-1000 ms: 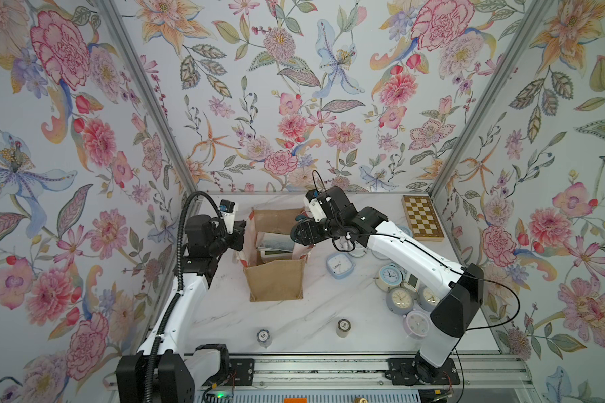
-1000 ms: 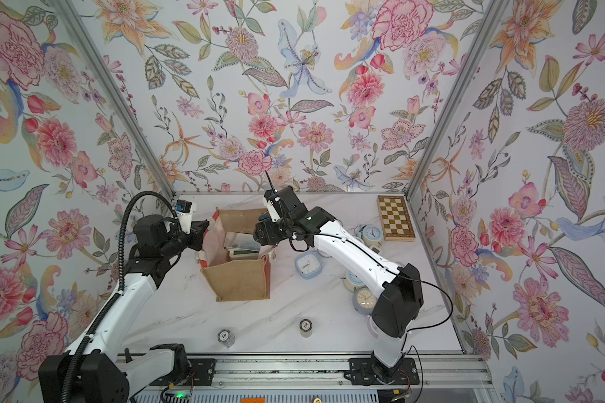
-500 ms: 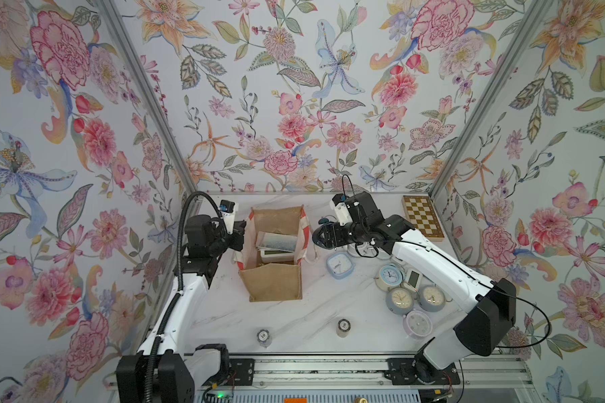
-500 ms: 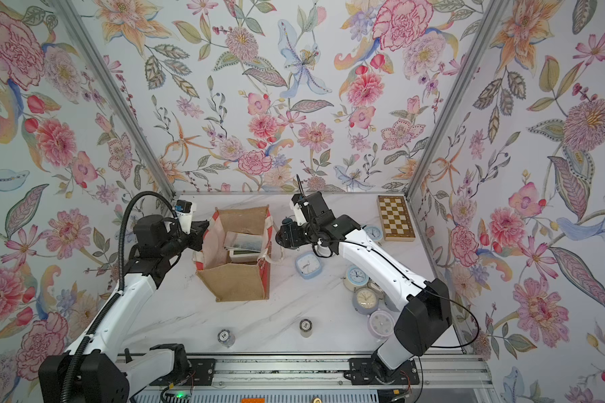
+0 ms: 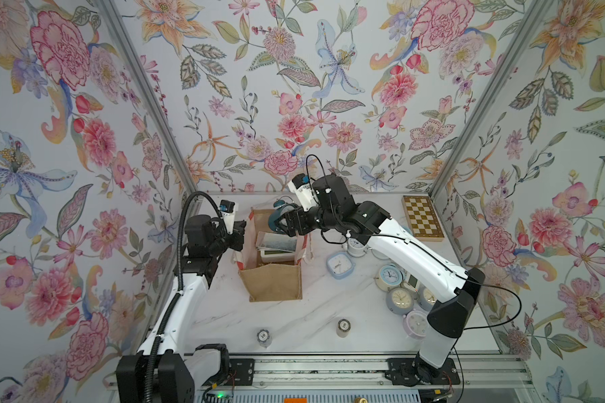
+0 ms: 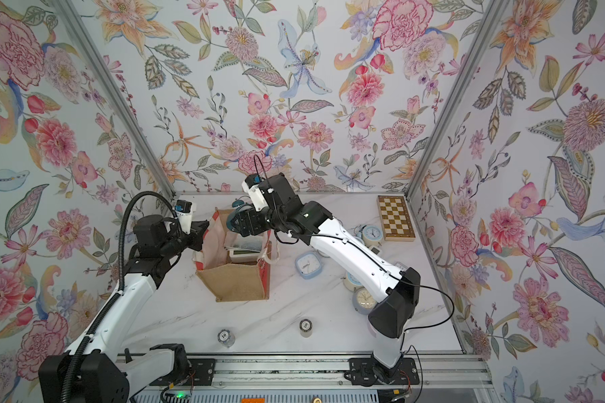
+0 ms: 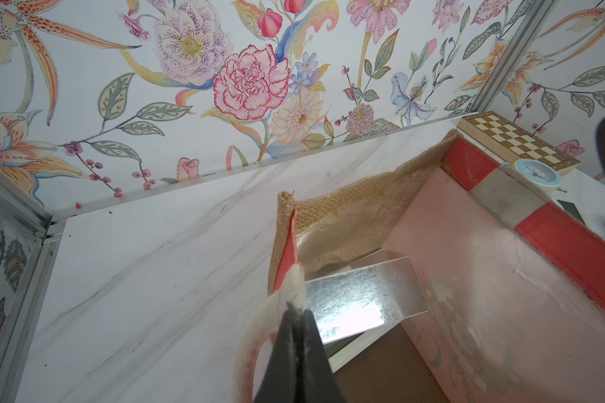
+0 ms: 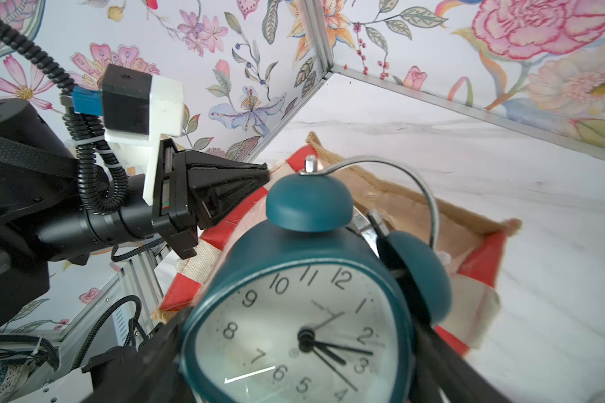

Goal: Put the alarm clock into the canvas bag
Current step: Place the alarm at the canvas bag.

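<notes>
- Gripping the teal twin-bell metal alarm clock in wide-set jaws, right pincer hovers above tan burlap canvas bag's far rim.
- Left pincer, shut on whitish strap handle, holds mouth open.
- Lower centrally before release.

My white marbled table carries the canvas bag left of centre, a square pale-blue clock just right of it, round clocks clustered at the right, a chessboard box in the far right corner, and two small cylinders near me.
</notes>
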You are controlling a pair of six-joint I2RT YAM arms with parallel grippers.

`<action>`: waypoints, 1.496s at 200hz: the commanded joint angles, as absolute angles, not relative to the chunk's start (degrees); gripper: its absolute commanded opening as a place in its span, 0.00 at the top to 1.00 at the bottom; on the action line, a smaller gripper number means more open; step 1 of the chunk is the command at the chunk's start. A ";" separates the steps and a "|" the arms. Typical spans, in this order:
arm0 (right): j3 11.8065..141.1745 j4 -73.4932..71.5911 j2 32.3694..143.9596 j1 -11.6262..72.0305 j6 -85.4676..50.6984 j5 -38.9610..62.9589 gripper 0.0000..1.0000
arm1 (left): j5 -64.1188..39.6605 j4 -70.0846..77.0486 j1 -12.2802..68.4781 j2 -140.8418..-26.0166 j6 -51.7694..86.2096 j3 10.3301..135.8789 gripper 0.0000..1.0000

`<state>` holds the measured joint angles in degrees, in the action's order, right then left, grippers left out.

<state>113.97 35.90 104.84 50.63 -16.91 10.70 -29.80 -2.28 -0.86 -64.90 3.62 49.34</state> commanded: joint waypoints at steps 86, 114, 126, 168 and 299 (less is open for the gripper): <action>120.08 44.29 123.72 55.08 -16.64 24.48 0.21 | -30.94 -0.59 -1.13 -63.22 3.16 49.21 0.96; 120.77 44.38 127.68 55.20 -16.79 24.13 0.20 | -30.85 -0.76 -1.16 -63.11 3.08 49.13 0.95; 121.71 44.53 129.49 55.21 -16.59 23.38 0.20 | -30.76 -0.71 -1.14 -63.04 3.04 49.09 0.95; 127.04 47.56 136.47 54.84 -15.58 17.34 0.18 | -30.72 -0.78 -1.14 -63.02 3.03 49.04 0.95; 132.23 50.61 133.66 55.46 -14.79 10.84 0.01 | -30.85 -0.70 -1.18 -63.21 3.13 49.04 0.95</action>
